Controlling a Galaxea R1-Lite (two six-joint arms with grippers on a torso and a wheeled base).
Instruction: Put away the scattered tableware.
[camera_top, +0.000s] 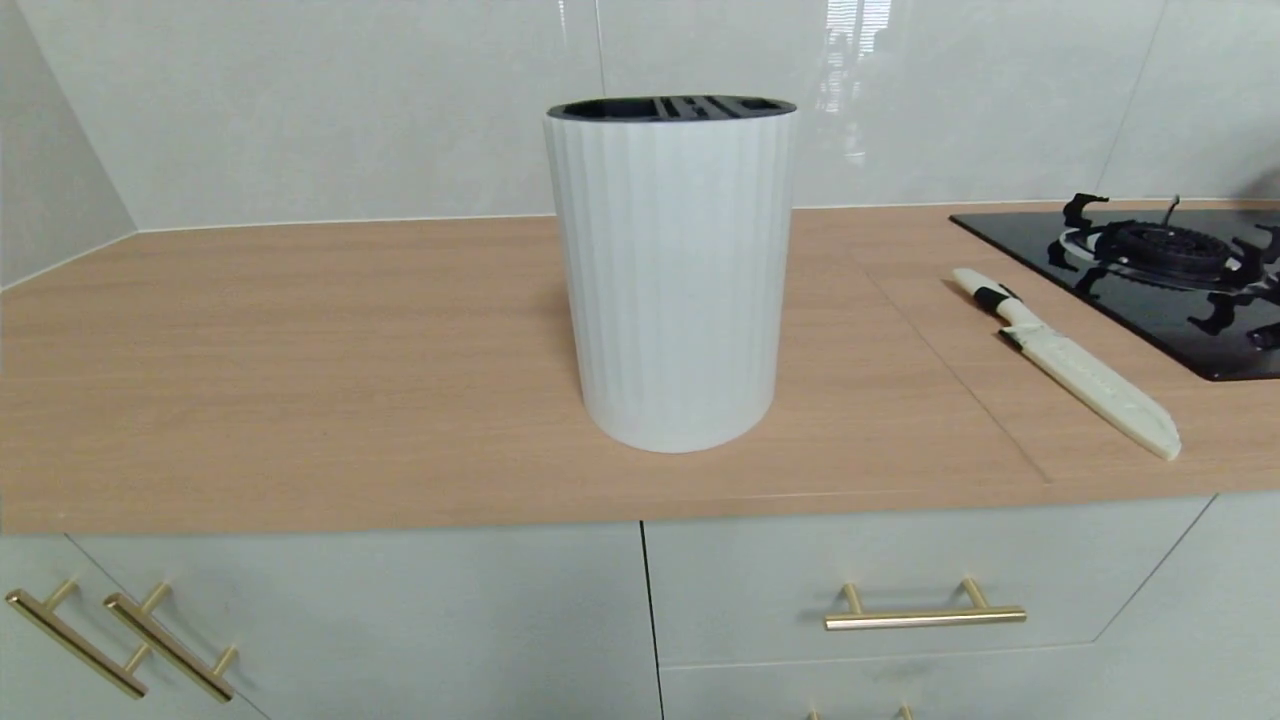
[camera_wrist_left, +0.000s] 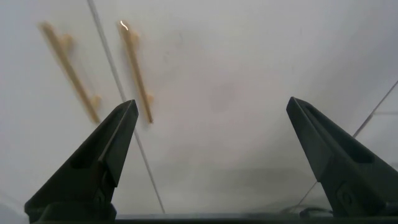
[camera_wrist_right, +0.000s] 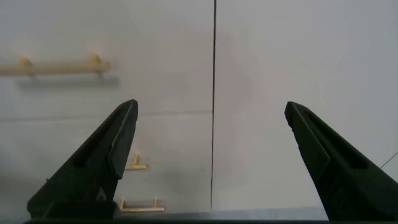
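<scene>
A tall white ribbed holder (camera_top: 678, 280) with a black slotted top stands in the middle of the wooden countertop (camera_top: 300, 380). A cream-coloured knife (camera_top: 1068, 362) with a black band on its handle lies flat on the counter to the holder's right, beside the stove. My left gripper (camera_wrist_left: 211, 109) is open and faces pale cabinet doors with brass handles (camera_wrist_left: 134, 68). My right gripper (camera_wrist_right: 211, 112) is also open, with nothing between its fingers, and faces cabinet fronts with a brass handle (camera_wrist_right: 56, 65).
A black gas hob (camera_top: 1160, 270) with a burner sits at the counter's right end, close to the knife. A tiled wall backs the counter. Drawers and doors with brass handles (camera_top: 925, 612) lie below the front edge.
</scene>
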